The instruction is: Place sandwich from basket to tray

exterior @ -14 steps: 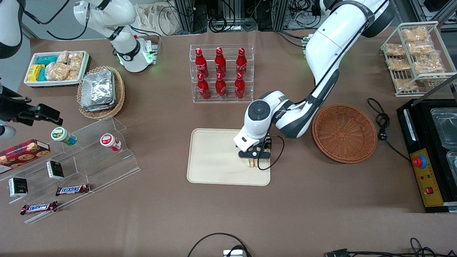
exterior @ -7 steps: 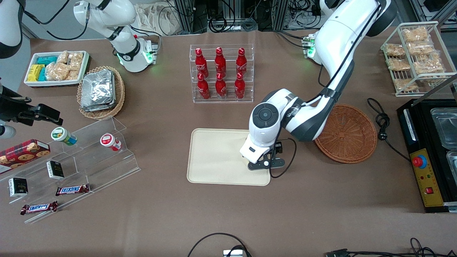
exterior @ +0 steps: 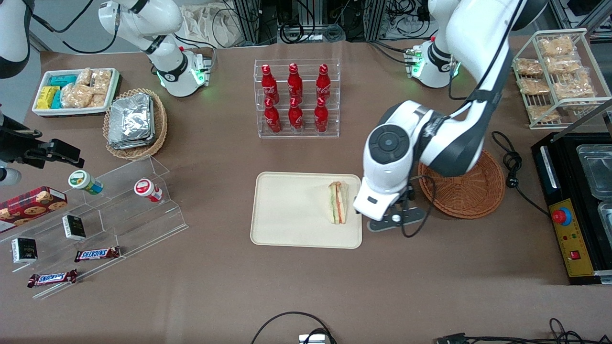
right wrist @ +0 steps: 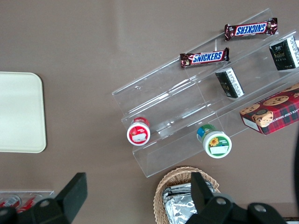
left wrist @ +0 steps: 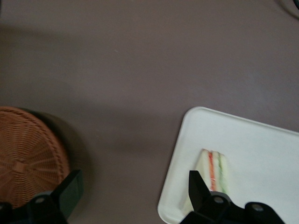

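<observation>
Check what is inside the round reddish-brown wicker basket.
Nothing shows in the round reddish-brown wicker basket; the arm covers part of it. The triangular white-bread sandwich lies on the cream rectangular plastic tray, and the open gripper hangs between them.

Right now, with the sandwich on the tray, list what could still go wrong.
1. The sandwich lies close to the tray edge nearest the basket, so a nudge might push it over the low rim.
2. The open pincer hangs beside that same edge, between tray and basket; a downward move toward the tray could clip the sandwich.
3. Its dangling cable might snag the basket rim.
</observation>
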Robot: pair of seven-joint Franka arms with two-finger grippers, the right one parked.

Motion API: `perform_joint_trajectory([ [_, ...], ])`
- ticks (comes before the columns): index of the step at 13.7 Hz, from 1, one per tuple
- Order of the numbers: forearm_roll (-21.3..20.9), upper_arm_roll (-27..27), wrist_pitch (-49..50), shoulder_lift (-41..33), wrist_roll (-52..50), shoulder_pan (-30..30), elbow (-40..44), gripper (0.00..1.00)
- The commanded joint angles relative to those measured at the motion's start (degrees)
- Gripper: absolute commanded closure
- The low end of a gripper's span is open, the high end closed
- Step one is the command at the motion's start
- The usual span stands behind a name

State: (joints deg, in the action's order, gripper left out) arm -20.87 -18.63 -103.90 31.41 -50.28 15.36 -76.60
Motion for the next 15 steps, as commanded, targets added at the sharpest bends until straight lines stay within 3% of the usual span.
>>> perform_joint_trajectory([
  [1, 0.9, 2.5, 1.7, -2.9, 1.3, 0.2, 0.0, 0.00],
  [10, 10.7, 15.7, 8.0, -12.5, 24.2, 0.2, -2.9, 0.00],
  [13, 11.6, 18.5, 8.4, -17.1, 33.6, 0.1, -7.4, 0.00],
  [15, 11.7, 19.6, 8.4, -19.3, 34.5, 0.1, -9.1, 0.00],
])
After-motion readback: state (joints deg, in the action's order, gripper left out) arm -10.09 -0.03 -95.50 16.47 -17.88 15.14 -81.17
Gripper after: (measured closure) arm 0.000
